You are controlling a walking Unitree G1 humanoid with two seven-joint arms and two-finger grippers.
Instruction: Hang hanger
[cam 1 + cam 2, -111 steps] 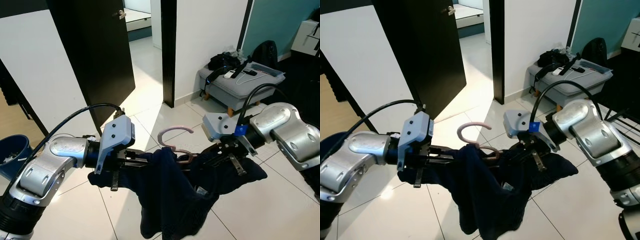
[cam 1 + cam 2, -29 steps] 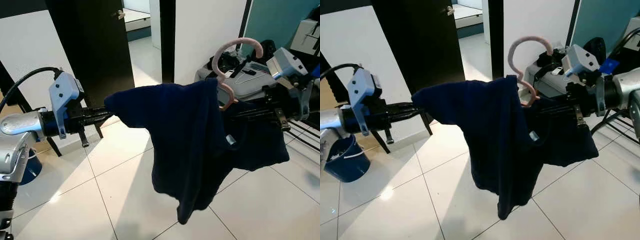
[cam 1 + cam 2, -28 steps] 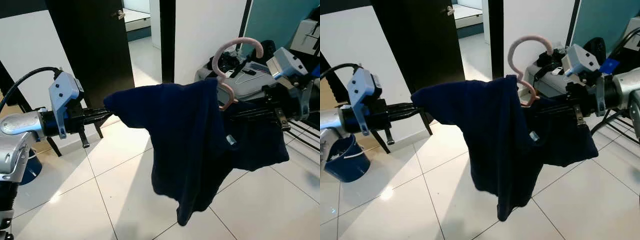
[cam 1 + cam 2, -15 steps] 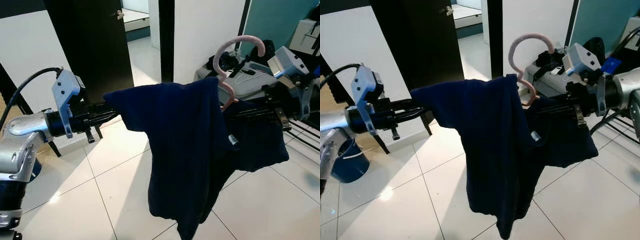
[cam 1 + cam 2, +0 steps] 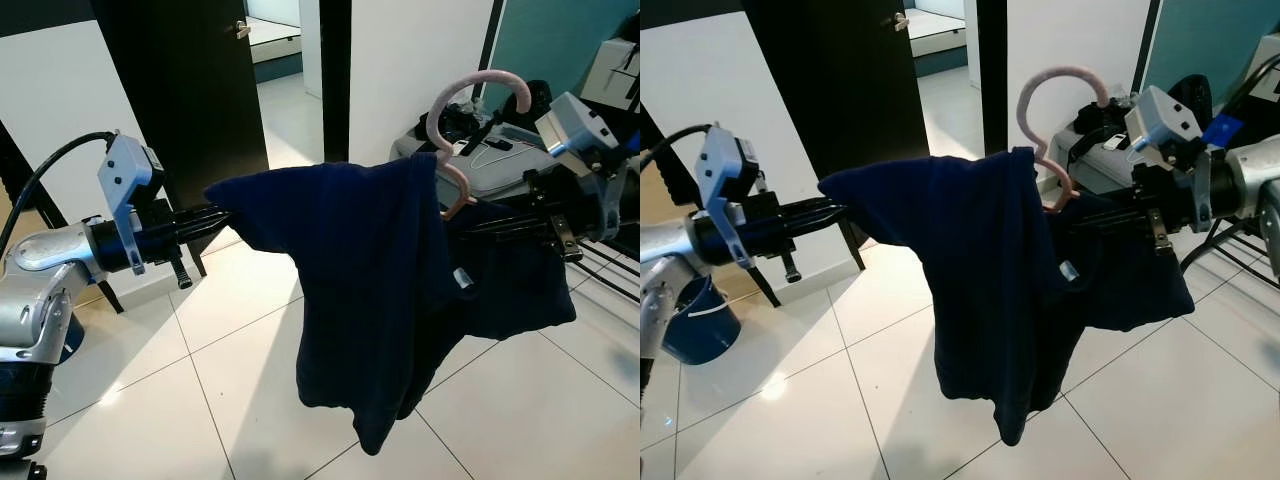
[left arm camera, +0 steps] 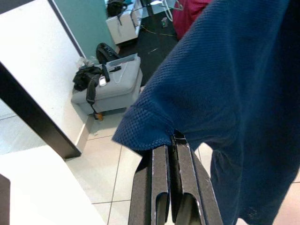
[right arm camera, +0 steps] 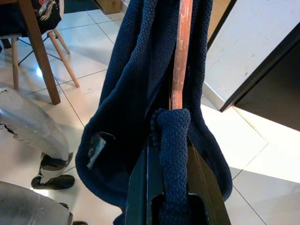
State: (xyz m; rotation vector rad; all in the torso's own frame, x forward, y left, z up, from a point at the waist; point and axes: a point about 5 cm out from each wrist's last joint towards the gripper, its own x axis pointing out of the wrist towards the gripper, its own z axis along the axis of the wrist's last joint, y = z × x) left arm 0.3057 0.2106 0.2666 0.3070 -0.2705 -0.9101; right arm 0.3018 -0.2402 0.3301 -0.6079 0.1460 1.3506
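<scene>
A navy shirt (image 5: 370, 290) hangs stretched between my two arms, draped over a pink hanger (image 5: 478, 90) whose hook rises above the collar. My left gripper (image 5: 213, 217) is shut on the shirt's left shoulder edge; in the left wrist view its fingers (image 6: 161, 187) pinch the blue hem (image 6: 150, 133). At the right, my right gripper (image 5: 478, 223) is shut on the hanger's arm together with the cloth. The right wrist view has the hanger's bar (image 7: 180, 61) running out from the fingers (image 7: 140, 183), wrapped in knit fabric. The rest of the hanger is hidden under the shirt.
A grey bench (image 5: 500, 165) with bags and cables stands behind, by the white wall. An open black door (image 5: 190, 90) is at the back left. A blue bucket (image 5: 695, 315) sits on the tiled floor at left. Dark rack bars (image 5: 610, 270) cross the right edge.
Since 3.8 s ago both arms have risen and spread, stretching the shirt out high. In the last second the left gripper shifted slightly and the shirt's hem swung.
</scene>
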